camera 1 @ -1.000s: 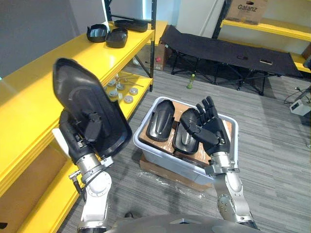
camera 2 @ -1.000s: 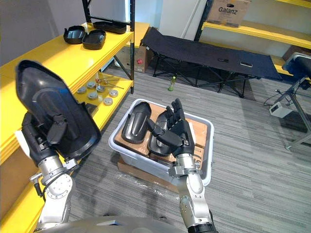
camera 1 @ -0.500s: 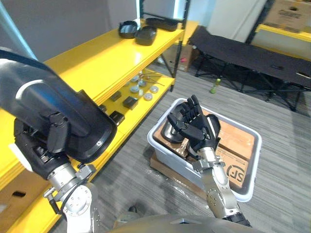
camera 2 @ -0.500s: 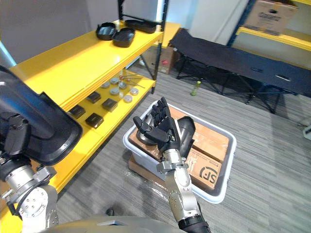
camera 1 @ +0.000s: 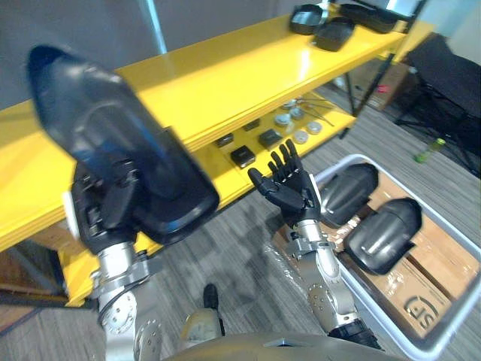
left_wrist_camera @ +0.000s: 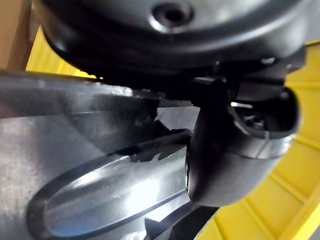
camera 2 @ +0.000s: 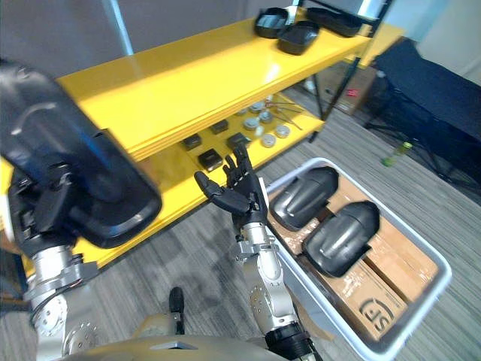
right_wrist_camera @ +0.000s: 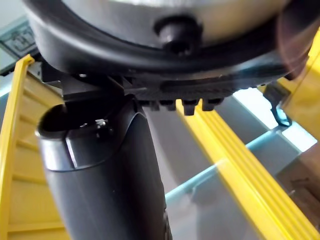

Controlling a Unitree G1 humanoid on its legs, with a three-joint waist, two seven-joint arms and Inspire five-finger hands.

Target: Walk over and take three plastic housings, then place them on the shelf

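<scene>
My left hand (camera 1: 105, 219) is shut on a large black plastic housing (camera 1: 113, 147), holding it up in front of the yellow shelf (camera 1: 225, 71); its glossy shell (left_wrist_camera: 100, 195) shows close in the left wrist view. My right hand (camera 1: 289, 188) is raised and open, holding nothing, above the floor between the shelf and a grey bin (camera 2: 331, 304). Two more black housings (camera 2: 304, 197) (camera 2: 338, 237) lie side by side in that bin on cardboard boxes. Three black housings (camera 2: 274, 22) (camera 2: 299, 36) (camera 2: 334, 21) rest at the far end of the shelf's top board.
The lower shelf board carries several small metal discs (camera 1: 294, 128) and black blocks (camera 1: 242, 156). A shelf upright (camera 2: 342, 83) stands at the far end, a dark folding cot (camera 2: 443, 83) beyond it. Grey carpet floor (camera 1: 240, 256) lies between shelf and bin.
The camera has swung towards the shelf, so the bin now sits at the right. My left hand still holds the housing, now tilted at a different angle. The right hand stays open and raised.
</scene>
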